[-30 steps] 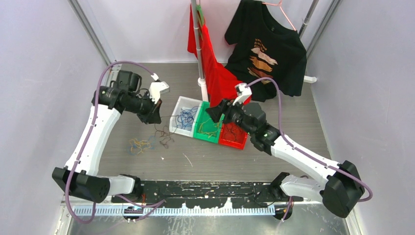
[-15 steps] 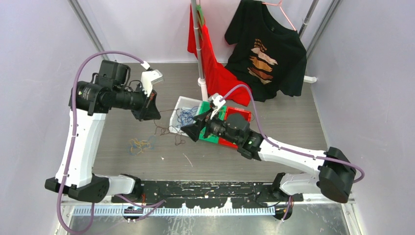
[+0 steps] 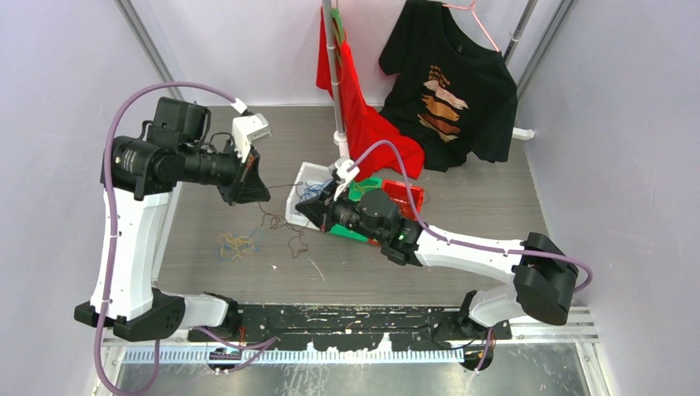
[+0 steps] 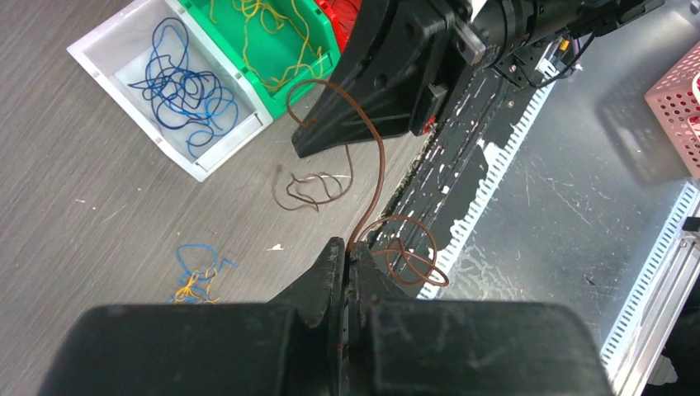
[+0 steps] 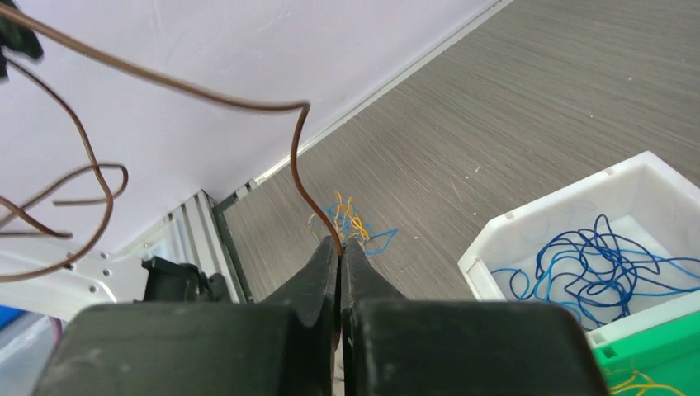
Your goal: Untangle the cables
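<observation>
Both jaws on looping brown cable (image 4: pixel 381 162)

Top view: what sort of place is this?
Likely a lab test cell, not a home: plain walls boxing in a grey table, colour-sorted bins of cables, and shirts hung on a rack behind.

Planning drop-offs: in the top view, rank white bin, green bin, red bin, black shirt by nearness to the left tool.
1. White bin, just right of the left tool.
2. Green bin, next right.
3. Red bin, farther right.
4. Black shirt, back right.
</observation>
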### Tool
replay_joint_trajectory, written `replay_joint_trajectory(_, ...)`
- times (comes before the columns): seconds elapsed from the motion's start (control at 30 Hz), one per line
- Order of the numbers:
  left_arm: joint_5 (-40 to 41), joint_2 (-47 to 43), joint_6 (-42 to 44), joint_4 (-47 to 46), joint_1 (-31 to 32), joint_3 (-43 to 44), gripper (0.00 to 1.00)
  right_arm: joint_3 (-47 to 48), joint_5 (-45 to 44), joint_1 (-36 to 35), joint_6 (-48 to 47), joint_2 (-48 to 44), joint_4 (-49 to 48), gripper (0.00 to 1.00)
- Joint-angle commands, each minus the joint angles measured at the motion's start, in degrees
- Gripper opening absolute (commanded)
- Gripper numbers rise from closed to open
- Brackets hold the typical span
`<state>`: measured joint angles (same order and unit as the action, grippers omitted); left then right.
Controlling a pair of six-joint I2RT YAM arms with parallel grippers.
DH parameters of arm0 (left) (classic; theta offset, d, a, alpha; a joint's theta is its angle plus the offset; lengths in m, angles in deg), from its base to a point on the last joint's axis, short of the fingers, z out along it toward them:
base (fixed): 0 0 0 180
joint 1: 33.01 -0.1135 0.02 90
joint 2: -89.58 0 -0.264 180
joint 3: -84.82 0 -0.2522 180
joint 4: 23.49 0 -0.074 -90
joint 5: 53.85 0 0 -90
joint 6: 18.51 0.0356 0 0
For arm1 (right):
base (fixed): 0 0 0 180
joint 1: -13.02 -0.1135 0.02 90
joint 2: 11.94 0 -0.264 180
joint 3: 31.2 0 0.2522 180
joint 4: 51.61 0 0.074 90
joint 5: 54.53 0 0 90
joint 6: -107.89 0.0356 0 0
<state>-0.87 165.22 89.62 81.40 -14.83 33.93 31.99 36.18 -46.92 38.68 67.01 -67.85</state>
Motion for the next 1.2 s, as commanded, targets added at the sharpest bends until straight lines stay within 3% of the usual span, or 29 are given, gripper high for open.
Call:
replay_joint_trajectory(0.0, -1.5, -2.4, -0.3, 0.1, 0.3, -2.6, 0.00, 2.7, -5.1, 0.1, -0.8, -4.3, -4.0, 0.01)
replay_joint_trajectory(0.07, -1.7, -4.0, -0.7, -1.5, 0.3, -5.4, 0.00, 2.5, -6.3, 0.5, -1.4, -6.3, -3.2, 0.01)
replay_joint_trajectory(0.13, -1.4, -5.2, -0.5, -3.0, 0.3, -9.0, 0.12, 2.7, -7.5, 1.0, -2.0, -9.0, -1.3, 0.01)
replay_joint_trajectory(0.2, -0.2, -6.4, 0.3, -3.9, 0.3, -13.1, 0.41, 2.6, -9.1, 1.8, -2.5, -12.4, 1.2, 0.01)
replay_joint_trajectory(0.3, 4.5, -9.2, 1.6, -7.1, 0.3, -19.7, 0.96, 2.2, -11.9, 3.3, -3.4, -17.1, 6.2, 0.01)
replay_joint_trajectory(0.33, 6.9, -10.3, 2.0, -8.4, 0.3, -21.6, 1.00, 1.8, -13.3, 4.0, -3.8, -18.8, 7.8, 0.01)
replay_joint_trajectory(0.63, 21.8, -12.9, 3.1, -14.5, 0.3, -28.1, 1.00, -2.5, -21.7, 14.2, -6.0, -29.0, 23.1, 0.01)
replay_joint_trajectory(0.87, 23.8, -13.6, 3.2, -17.1, 0.3, -29.2, 1.00, -8.6, -27.6, 19.2, -4.8, -33.3, 24.9, 0.01)
replay_joint_trajectory(1.17, 23.5, -13.8, 4.3, -17.6, 0.3, -29.1, 0.99, -9.8, -34.3, 20.9, -3.7, -27.5, 27.4, 0.01)
